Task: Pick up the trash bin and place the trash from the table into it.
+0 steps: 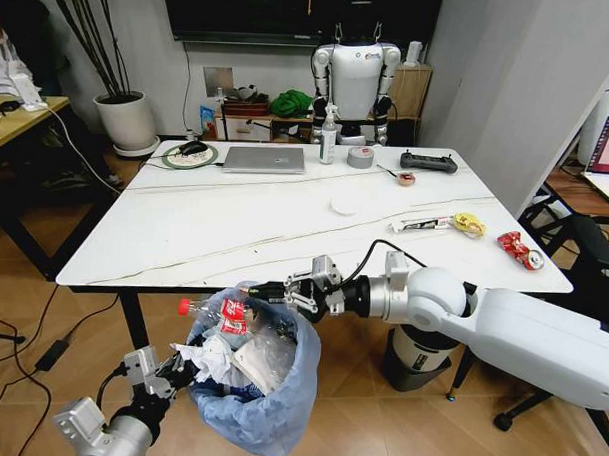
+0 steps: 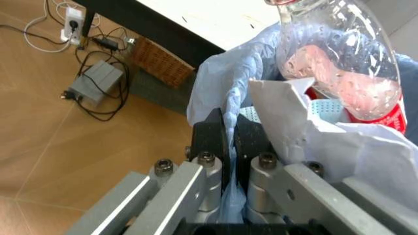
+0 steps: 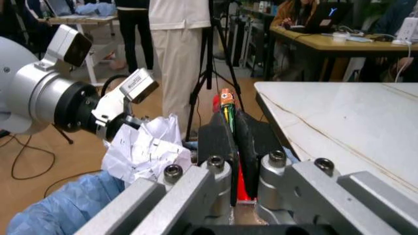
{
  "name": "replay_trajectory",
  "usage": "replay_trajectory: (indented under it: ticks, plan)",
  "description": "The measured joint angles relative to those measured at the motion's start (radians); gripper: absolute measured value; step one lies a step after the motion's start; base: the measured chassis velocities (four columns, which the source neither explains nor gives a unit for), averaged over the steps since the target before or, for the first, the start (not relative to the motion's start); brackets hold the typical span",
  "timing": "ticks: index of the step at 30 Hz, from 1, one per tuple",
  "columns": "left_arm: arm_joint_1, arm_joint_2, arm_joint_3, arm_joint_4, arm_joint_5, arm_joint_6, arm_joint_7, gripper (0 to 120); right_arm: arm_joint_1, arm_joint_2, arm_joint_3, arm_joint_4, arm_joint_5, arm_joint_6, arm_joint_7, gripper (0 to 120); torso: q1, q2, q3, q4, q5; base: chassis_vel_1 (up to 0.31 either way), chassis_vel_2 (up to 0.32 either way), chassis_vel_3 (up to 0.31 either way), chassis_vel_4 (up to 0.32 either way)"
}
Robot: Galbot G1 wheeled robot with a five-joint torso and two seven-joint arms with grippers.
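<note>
Starting at your left, the left gripper (image 1: 169, 375) holds the trash bin (image 1: 263, 412) off the floor below the table's near edge, its fingers (image 2: 210, 134) pinched together on the rim of the light-blue bag. The bin is already well filled: crumpled white paper (image 1: 208, 360), a clear red-capped bottle (image 1: 214, 310) lying across the top, and other scraps.

Moving right, your right gripper (image 1: 282, 291) hangs over the bin's mouth with its fingers (image 3: 219, 134) clamped on a thin orange-tipped wrapper (image 3: 226, 100); that piece looks ready to go in but is not yet let go.

On the table (image 1: 234, 236) further right, litter remains: a white tube-like wrapper (image 1: 420, 224), a yellow wrapper (image 1: 470, 225) just beside it, and a crushed red can (image 1: 518, 249) near the right edge. A small red-and-white item (image 1: 406, 178) sits farther back; you cannot tell whether it is trash.

So by your reckoning the pickup is still under way, most trash is binned, and a few right-side pieces are left.
</note>
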Motion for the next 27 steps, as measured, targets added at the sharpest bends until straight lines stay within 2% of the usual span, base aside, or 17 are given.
replay_trajectory:
  ticks: [10,13,17,22,24,27]
  plan:
    - [-0.005,-0.007,0.014,0.003,0.005,0.001,0.000,0,-0.037,0.030,-0.003,-0.045,-0.046,0.000,-0.018,0,0.000,0.000,0.000,0.0000,0.0001,0.000,0.000,0.000,0.000]
    - [-0.004,-0.008,0.012,0.003,0.005,0.001,0.000,0,-0.040,0.027,0.001,-0.054,-0.051,0.000,-0.032,4,0.000,0.000,0.000,0.0000,0.0001,0.000,0.000,0.000,0.000]
    - [-0.001,-0.009,0.013,0.003,0.005,0.002,-0.001,0,-0.049,0.019,0.017,-0.068,-0.055,0.000,-0.050,22,0.000,0.000,0.000,-0.0001,0.0001,0.000,0.000,0.000,0.000]
    - [-0.004,-0.006,0.014,0.004,0.004,0.002,-0.003,0,-0.052,0.014,0.027,-0.070,-0.055,0.001,-0.053,35,0.000,0.000,0.000,-0.0001,0.0000,0.000,0.000,0.000,0.000]
    - [-0.004,-0.006,0.017,0.007,0.004,0.003,-0.005,0,-0.055,0.013,0.046,-0.074,-0.052,0.004,-0.053,47,0.000,0.000,0.000,0.0000,0.0000,0.000,0.000,0.000,0.000]
    - [-0.002,-0.005,0.018,0.008,0.004,0.003,-0.006,0,-0.061,0.017,0.081,-0.085,-0.044,0.009,-0.043,53,0.000,0.000,0.000,0.0000,0.0001,0.000,0.000,0.000,0.000]
